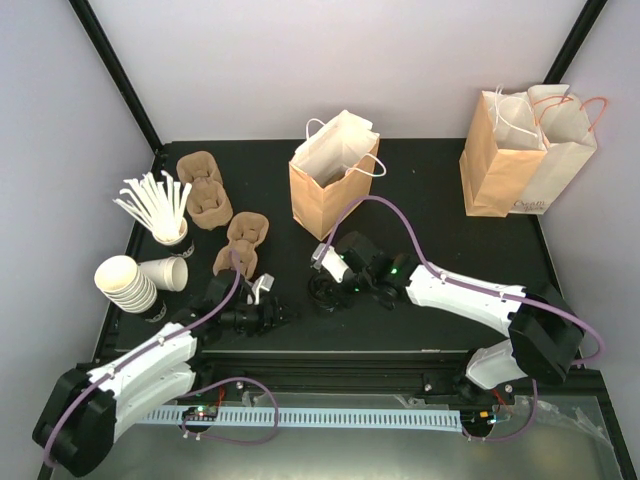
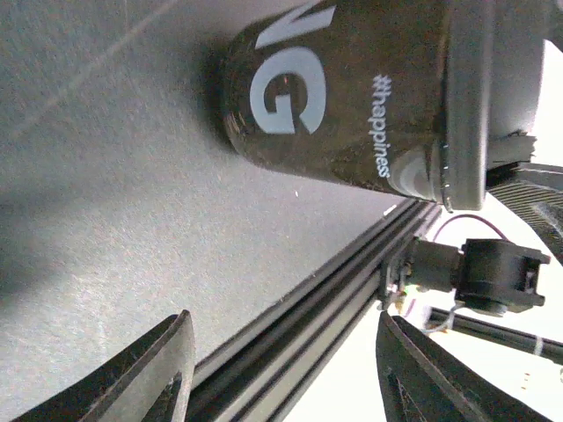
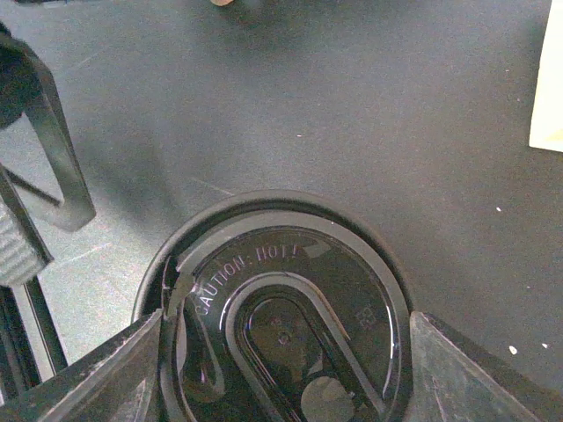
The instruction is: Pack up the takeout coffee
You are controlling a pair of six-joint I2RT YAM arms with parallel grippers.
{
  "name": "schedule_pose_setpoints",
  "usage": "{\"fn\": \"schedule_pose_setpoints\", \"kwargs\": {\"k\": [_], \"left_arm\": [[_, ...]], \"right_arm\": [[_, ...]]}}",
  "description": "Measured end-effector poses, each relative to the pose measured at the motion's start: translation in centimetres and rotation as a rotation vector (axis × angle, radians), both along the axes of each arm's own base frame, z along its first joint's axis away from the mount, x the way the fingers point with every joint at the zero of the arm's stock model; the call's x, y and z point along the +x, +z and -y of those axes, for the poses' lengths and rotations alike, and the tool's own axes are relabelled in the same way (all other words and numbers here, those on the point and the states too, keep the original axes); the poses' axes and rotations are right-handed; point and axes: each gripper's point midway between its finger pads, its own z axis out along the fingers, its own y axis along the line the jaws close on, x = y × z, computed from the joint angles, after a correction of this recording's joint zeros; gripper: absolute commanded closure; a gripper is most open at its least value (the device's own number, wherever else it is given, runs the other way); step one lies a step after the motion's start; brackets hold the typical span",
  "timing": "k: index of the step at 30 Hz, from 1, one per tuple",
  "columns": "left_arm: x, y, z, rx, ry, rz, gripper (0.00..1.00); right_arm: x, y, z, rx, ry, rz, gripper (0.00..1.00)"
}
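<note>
Overhead view, read left to right. The left gripper (image 1: 283, 316), at lower centre-left, has its fingers spread and holds nothing; in its wrist view the two black fingers (image 2: 163, 374) stand wide apart at the bottom edge over bare mat.

Just right of it, near the frame's centre, stands the takeout coffee (image 1: 322, 298), a small black paper cup with white lettering and a glossy black round plastic lid. It is upright on the black table mat (image 1: 430, 200), its long axis vertical. In the left wrist view it fills the upper right (image 2: 352, 88), well ahead of those open fingers and apart from them.

The right gripper (image 1: 330, 285) comes in from the right and straddles the cup from above. In its wrist view the lid (image 3: 290, 325) lies directly between the fingers (image 3: 114, 374), which meet the rim on both sides with no gap showing: a pinch on the cup.

The right arm is thus the nearer one. The open brown kraft paper bag with white cord handles (image 1: 335, 185) lies straight up-frame of the cup, so the carry probably runs upward and away.
</note>
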Motion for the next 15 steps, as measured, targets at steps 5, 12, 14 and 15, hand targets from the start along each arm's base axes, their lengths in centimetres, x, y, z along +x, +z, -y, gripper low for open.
{"fn": "schedule_pose_setpoints", "kwargs": {"k": [5, 12, 14, 15], "left_arm": [[0.3, 0.5, 1.1, -0.081, -0.012, -0.028, 0.42], [1.0, 2.2, 2.3, -0.192, -0.025, 0.009, 0.44], [1.0, 2.0, 2.3, -0.204, -0.023, 0.0, 0.45], [0.9, 1.9, 2.4, -0.209, -0.024, -0.005, 0.45]], "right_arm": [[0.0, 0.0, -0.1, -0.003, -0.019, 0.003, 0.29], [0.0, 0.0, -0.1, 0.004, -0.036, -0.005, 0.29], [-0.1, 0.0, -0.2, 0.005, -0.036, -0.007, 0.29], [-0.1, 0.0, -0.2, 0.005, -0.035, -0.007, 0.29]]}}
